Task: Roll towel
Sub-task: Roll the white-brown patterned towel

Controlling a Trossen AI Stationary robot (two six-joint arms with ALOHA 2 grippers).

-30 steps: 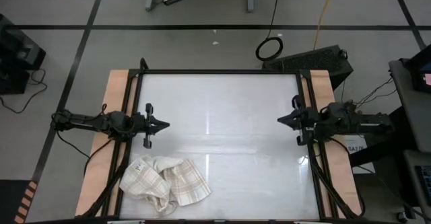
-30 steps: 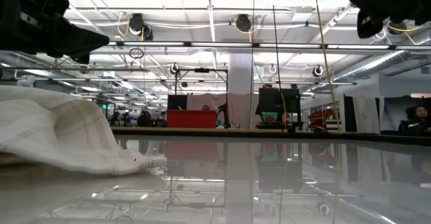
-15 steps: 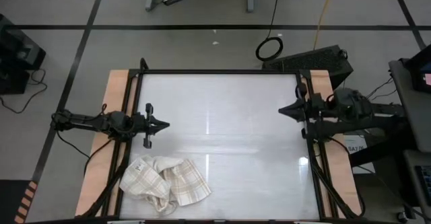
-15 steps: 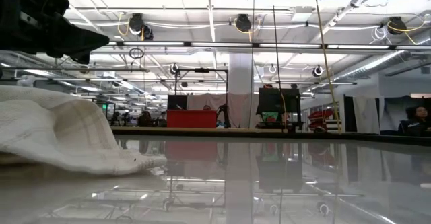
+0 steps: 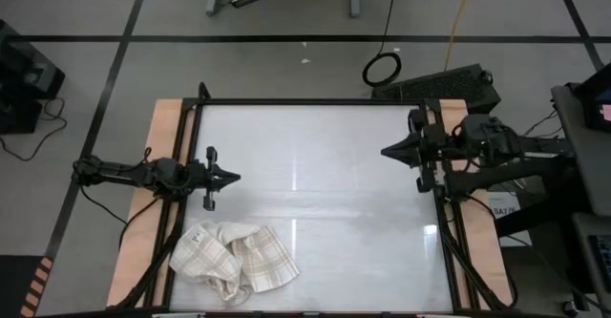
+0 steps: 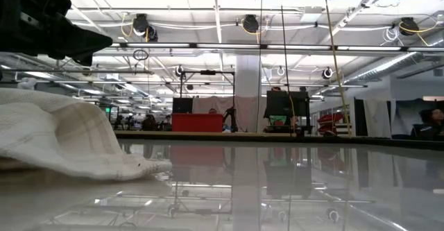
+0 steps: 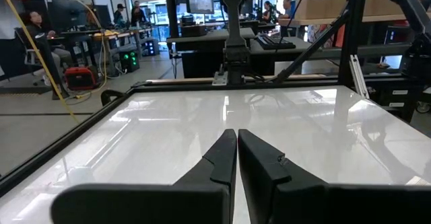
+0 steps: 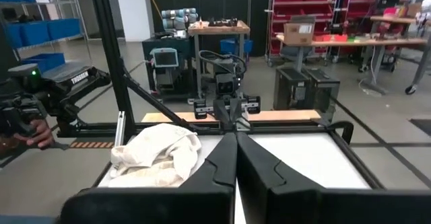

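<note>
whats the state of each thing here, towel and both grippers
towel: crumpled in a loose heap, unrolled, at the table's near left corner
left gripper: shut, empty, at the table's left edge, apart from the towel
right gripper: shut, empty, at the table's right edge
table: glossy white top

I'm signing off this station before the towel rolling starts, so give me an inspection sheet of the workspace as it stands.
Surface: glossy white table, dark frame, wooden side strips.
Job's things: towel lies crumpled, unrolled, at the table's near left corner, apart from both arms.
Clutter: nothing seen on the table besides the towel.
Grippers: left pincer shut, empty, over the left edge; right pincer shut, empty, over the right edge.
Cables: black cable loop and yellow cable on the floor beyond the table.
Surroundings: grey taped floor; workshop with red shelving and benches behind.
</note>
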